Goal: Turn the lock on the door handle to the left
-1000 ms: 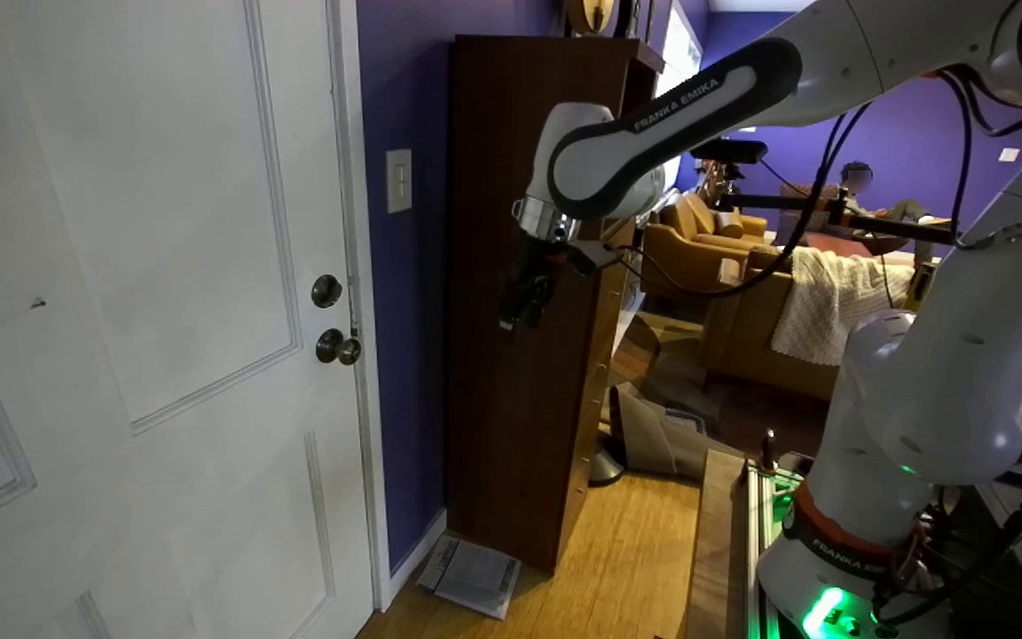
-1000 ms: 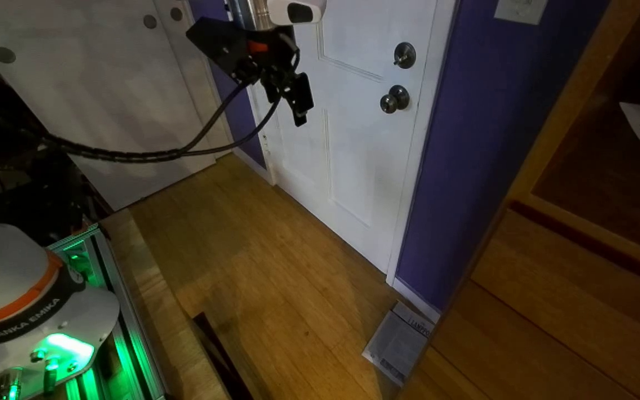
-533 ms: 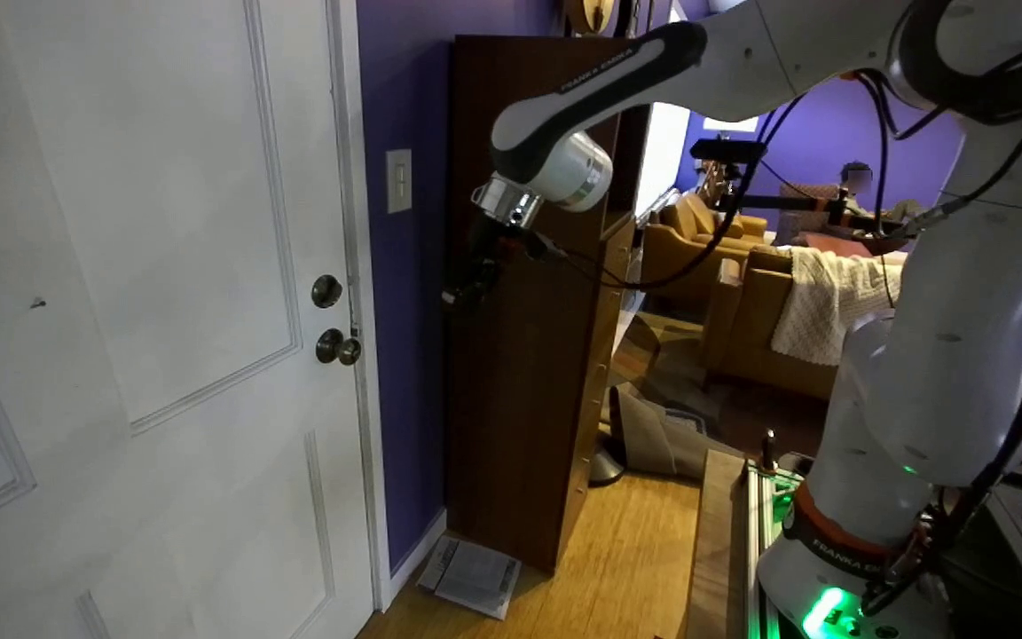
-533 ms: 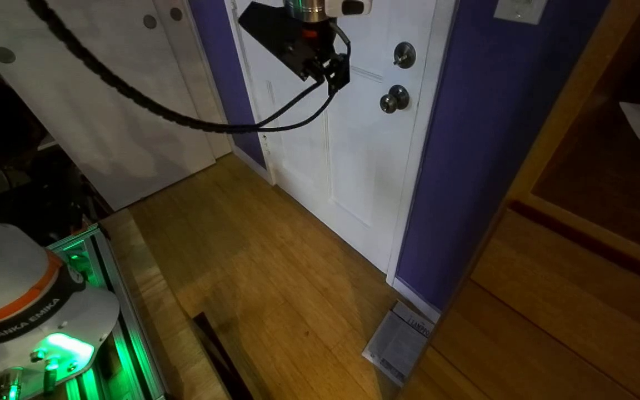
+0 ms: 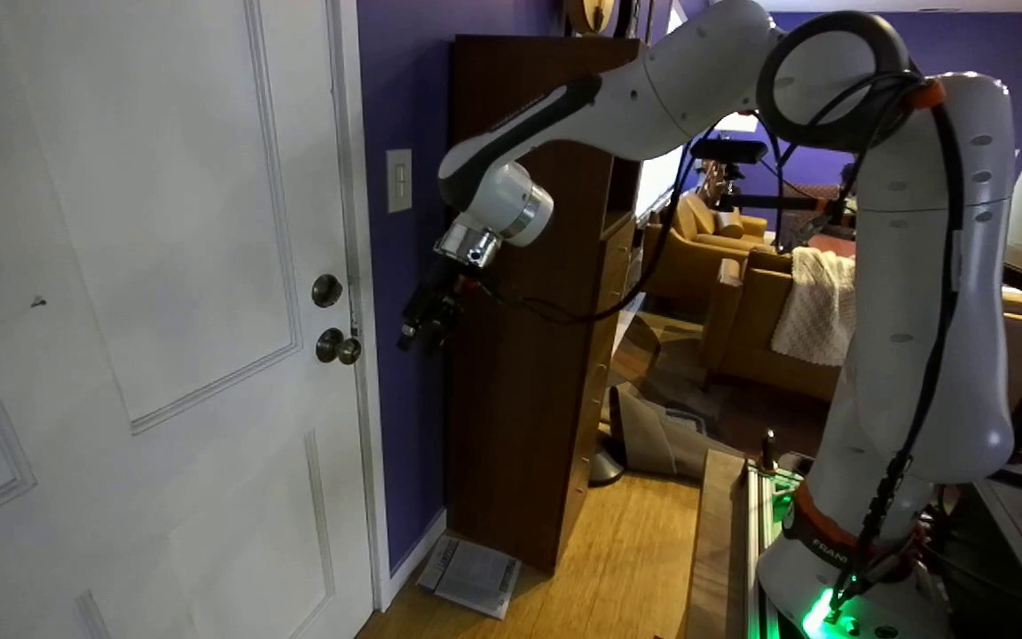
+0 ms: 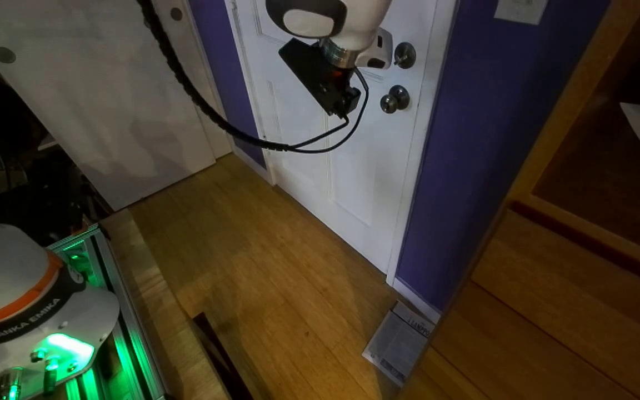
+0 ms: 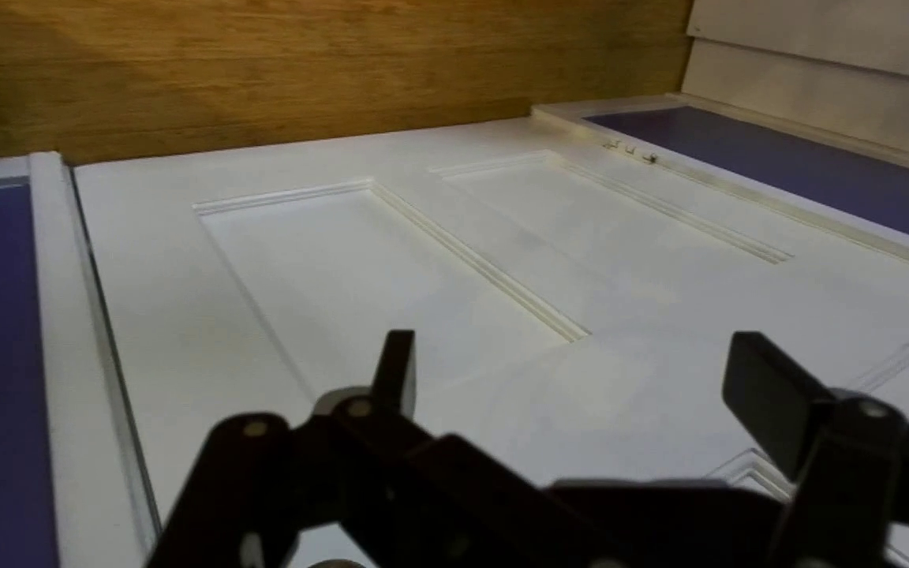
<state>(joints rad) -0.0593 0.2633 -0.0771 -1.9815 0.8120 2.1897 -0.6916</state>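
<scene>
1. The door (image 5: 165, 302) lies leftmost in an exterior view, spreading to the left of the knob (image 5: 338, 347).

2. The disc (image 6: 404, 55) is on the door just above the knob. It has a turn piece (image 6: 398, 62) too, but I judge it is not the target.

3. The lock (image 6: 390, 104) sits at the centre of the knob's face, a bare speck in an exterior view. Its long axis is too small to read, so how it stands I cannot tell.

4. The claw (image 7: 577, 375) is next, apart from the knob in both exterior views and at roughly the knob's height, tilted to point down and doorward. Its two fingers (image 7: 395, 371) are spread wide, holding nothing. In the wrist view a rounded sliver at the bottom edge may be the knob; too little shows.

5. The relation that counts: the claw stands out in front of the knob, so the lock lies doorward of it and, it seems, slightly toward the frame (image 5: 356, 195) beside the knob. I judge that the next move calls for an advance that way, fingers raised to face the knob squarely.

6. The cabinet (image 5: 511, 399) stands right of the knob, past the claw; the arm (image 5: 706, 89), farther right, is the only one, so no choice of nearer side arises.
</scene>
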